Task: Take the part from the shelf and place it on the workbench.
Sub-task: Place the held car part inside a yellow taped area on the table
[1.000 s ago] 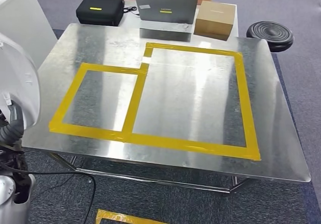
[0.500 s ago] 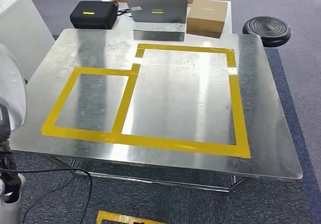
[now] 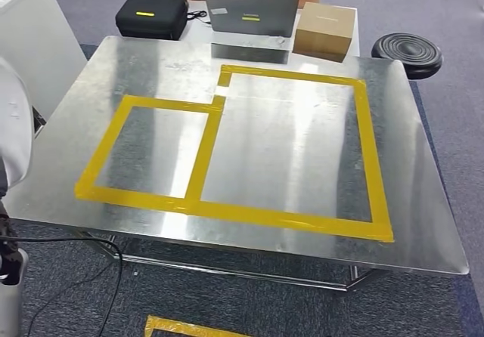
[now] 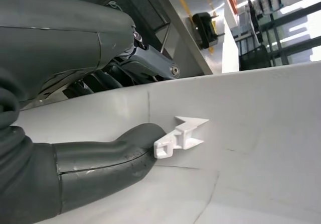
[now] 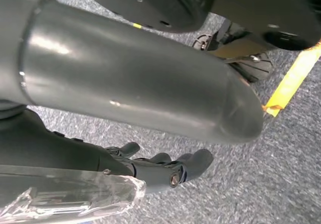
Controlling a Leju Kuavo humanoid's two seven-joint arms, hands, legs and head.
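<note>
Left wrist view: left hand [image 4: 113, 108] around white part [image 4: 234, 148]

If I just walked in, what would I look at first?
Probably the big shiny metal workbench in front of the robot, with two bright yellow tape rectangles stuck on it, a small one on the left and a bigger one on the right. Behind it sit a grey laptop, a black case and a brown cardboard box. At the robot's left side, the left robot hand holds a big white part.

White part [image 4: 227, 148], bare steel workbench [image 3: 143, 65]
</note>
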